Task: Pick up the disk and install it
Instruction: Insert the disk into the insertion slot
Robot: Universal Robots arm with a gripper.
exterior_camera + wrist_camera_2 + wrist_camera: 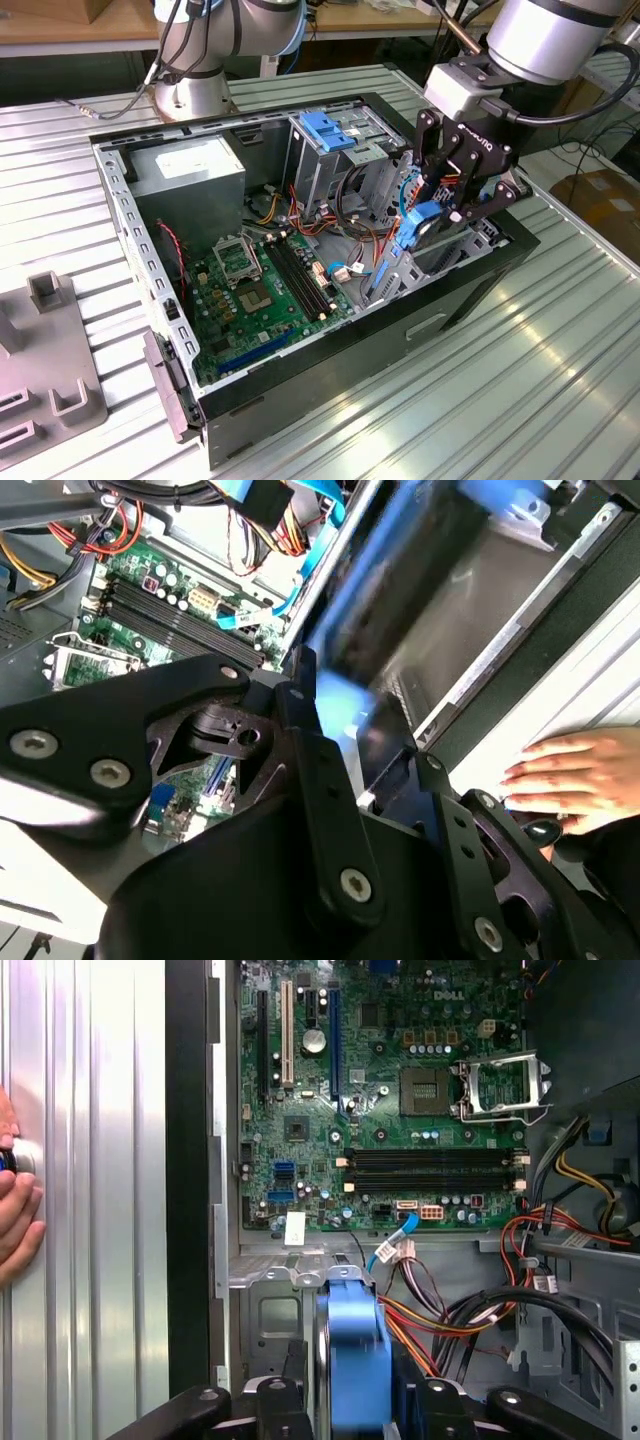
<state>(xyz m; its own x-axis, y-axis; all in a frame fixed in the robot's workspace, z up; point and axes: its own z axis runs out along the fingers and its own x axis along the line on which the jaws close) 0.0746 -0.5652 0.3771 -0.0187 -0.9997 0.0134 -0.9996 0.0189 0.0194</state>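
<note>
Install step, right centre of the exterior view: gripper pinches the disk edge-on over the drive bay, where seating likely demands square alignment.

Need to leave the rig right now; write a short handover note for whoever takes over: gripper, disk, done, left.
Gripper: shut on the disk, which it holds on edge.
Disk: over the metal drive bay inside the open case.
Done: disk picked up.
Left: it appears not yet seated in the bay.
Note: a person's hand rests on the table beside the case.
</note>
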